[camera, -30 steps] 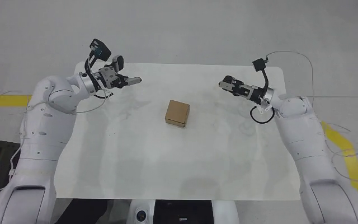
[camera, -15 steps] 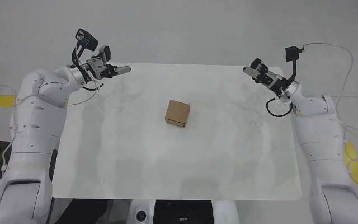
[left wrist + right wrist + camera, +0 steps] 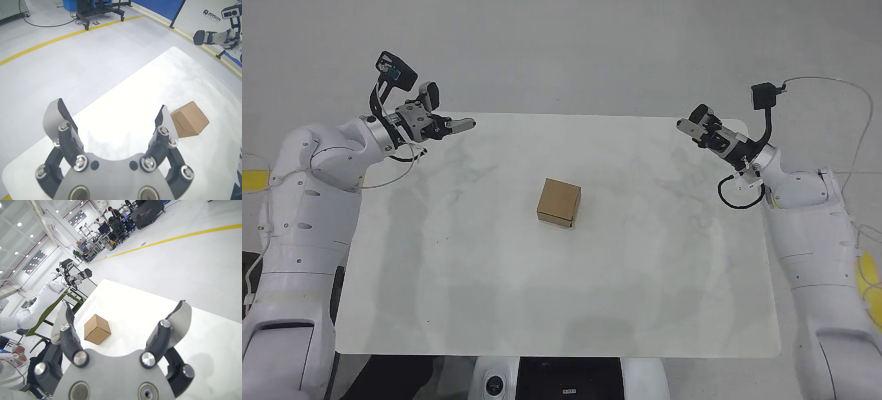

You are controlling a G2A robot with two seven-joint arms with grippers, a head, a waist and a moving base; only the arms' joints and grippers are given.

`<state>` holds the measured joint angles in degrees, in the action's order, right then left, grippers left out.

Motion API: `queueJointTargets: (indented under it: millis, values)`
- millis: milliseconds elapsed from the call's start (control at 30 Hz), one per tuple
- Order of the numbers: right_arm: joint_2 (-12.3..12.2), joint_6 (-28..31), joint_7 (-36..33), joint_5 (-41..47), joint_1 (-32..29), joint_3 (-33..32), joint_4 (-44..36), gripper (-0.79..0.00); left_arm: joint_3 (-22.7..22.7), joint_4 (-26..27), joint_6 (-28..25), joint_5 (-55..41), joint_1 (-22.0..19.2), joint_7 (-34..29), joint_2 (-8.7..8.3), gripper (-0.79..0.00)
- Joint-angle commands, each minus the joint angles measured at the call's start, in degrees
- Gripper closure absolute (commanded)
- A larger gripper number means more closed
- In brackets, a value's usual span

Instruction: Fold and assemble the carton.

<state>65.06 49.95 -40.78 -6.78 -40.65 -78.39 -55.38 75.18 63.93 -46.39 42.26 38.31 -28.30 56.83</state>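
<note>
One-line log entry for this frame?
carton: closed, centre of table | left gripper: open, empty, far-left corner | right gripper: open, empty, far-right corner

Dark brand lettering [image 3: 212, 16] marks the white wall panel [image 3: 194, 11].

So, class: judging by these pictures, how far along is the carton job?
Done: the carton stands on the table as a closed box, no loose flaps showing. In hand: nothing; left gripper and right gripper are open, apart from it. Left: nothing visible.
</note>
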Motion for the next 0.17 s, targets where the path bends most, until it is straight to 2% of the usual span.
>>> queueJointTargets:
  millis: [0, 133]
  values:
    - [0.0, 0.0, 0.0, 0.0, 0.0, 0.0, 0.0, -0.784, 0.0, 0.0, 0.0, 0.0, 0.0, 0.0, 0.00, -0.784]
    - [0.0, 0.0, 0.0, 0.0, 0.0, 0.0, 0.0, -0.784, 0.0, 0.0, 0.0, 0.0, 0.0, 0.0, 0.00, -0.784]
